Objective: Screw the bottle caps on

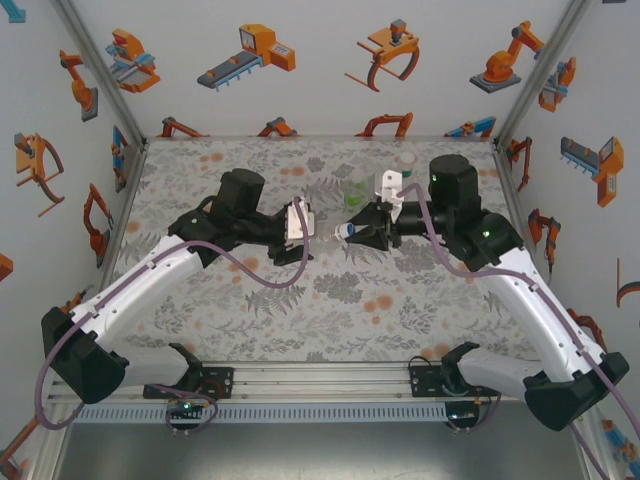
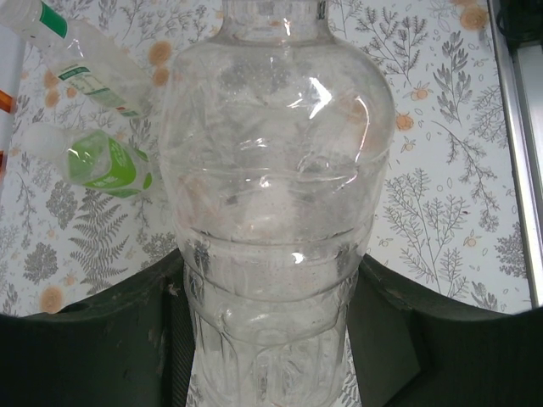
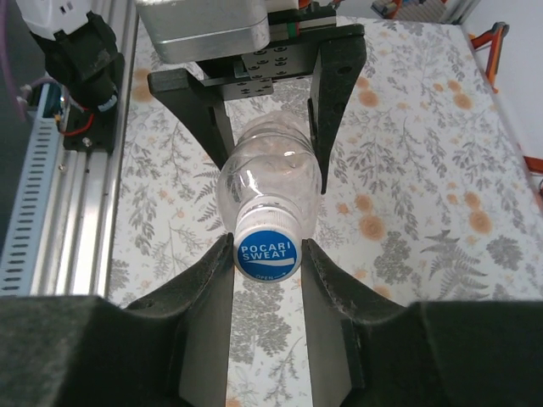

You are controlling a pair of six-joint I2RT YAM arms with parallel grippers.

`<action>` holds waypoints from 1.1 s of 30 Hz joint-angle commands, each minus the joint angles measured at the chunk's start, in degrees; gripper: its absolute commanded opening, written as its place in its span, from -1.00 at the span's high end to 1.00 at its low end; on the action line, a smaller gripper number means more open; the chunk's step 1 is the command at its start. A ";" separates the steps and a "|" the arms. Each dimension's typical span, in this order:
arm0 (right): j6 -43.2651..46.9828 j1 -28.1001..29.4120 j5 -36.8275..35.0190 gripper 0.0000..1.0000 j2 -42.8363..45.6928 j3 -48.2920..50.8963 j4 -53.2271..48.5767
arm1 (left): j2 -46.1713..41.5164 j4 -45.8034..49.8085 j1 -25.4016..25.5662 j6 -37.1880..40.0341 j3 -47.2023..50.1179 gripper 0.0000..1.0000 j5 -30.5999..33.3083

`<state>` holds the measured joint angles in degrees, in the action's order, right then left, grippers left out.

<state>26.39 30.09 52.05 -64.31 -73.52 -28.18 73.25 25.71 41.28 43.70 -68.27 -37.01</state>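
Our left end effector [image 2: 271, 297] pinches the clear bottle [image 3: 267, 174], lying 9-to-3 o'clock. The right end effector [image 3: 265, 264] flanks its Pocari Sweat cap [image 3: 265, 252]; grip we cannot tell.

Floral-print table [image 1: 250, 300]; green-label bottle [image 2: 106, 161], white-label bottle [image 2: 89, 72] close together toward far side.

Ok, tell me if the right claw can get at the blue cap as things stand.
Likely yes: the blue cap lies inside the right claw, nothing intervening; the left claw holds the bottle by its body.
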 commanded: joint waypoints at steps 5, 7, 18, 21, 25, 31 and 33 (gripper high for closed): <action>-29.70 0.59 -4.62 0.82 -0.08 1.09 6.93 | 0.15 -1.51 0.25 -1.99 -1.78 1.00 0.00; -40.68 0.72 -9.05 0.92 0.56 2.24 8.79 | 0.61 -1.97 0.21 -2.47 -2.02 1.00 0.47; -70.90 1.73 -26.28 1.00 -1.31 -0.37 -7.23 | 4.85 -3.32 0.39 -6.06 -5.67 1.00 3.01; -76.28 1.73 -27.17 1.00 -3.62 -1.10 -8.77 | 5.46 -3.10 0.91 -5.19 -5.99 1.00 3.34; -85.87 1.73 -25.10 1.00 -6.48 -1.00 -7.24 | 5.54 -1.30 2.06 -1.35 -5.66 1.00 4.52; -102.69 1.21 -19.49 1.00 -7.04 4.25 -1.61 | 4.13 -4.08 2.51 0.68 -2.66 1.00 5.06; -104.34 1.12 -18.33 1.00 -7.39 4.70 -2.05 | 4.29 -4.71 2.52 0.64 -2.22 1.00 5.44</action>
<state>-68.38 30.02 27.20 -70.13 -70.30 -31.09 79.05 29.39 41.63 42.76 -70.13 -26.63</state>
